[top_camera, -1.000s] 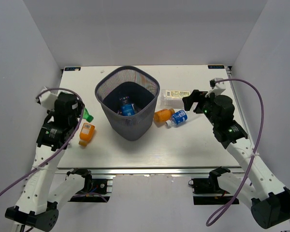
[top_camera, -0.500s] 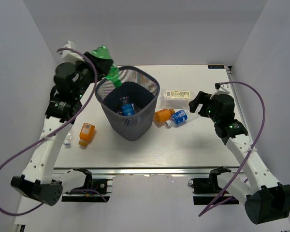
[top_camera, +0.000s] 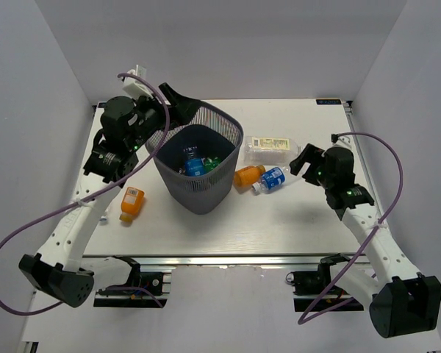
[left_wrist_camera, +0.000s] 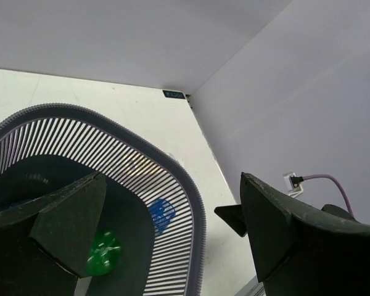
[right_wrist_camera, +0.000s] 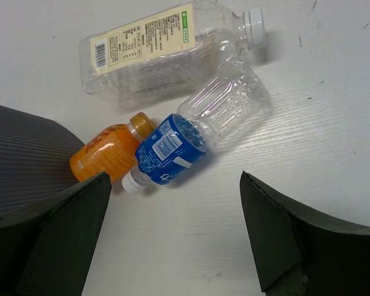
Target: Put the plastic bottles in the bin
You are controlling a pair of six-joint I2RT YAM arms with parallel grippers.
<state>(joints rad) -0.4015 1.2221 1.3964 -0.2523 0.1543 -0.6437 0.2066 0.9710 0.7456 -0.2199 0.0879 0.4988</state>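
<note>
Inside bin point(top_camera: 200, 195): green bottle point(left_wrist_camera: 104, 259), blue-labelled bottle point(top_camera: 194, 166) | left hand point(left_wrist_camera: 172, 182) apart above rim, empty | right hand point(right_wrist_camera: 172, 179) apart, empty

The white-and-black left arm stood high and bent inward, and its black two-finger left gripper point(top_camera: 178, 104) pointed sideways, jaws wide apart and empty. The right arm reached forward low; its black right gripper point(top_camera: 301, 157) was also spread wide, holding nothing.
</note>
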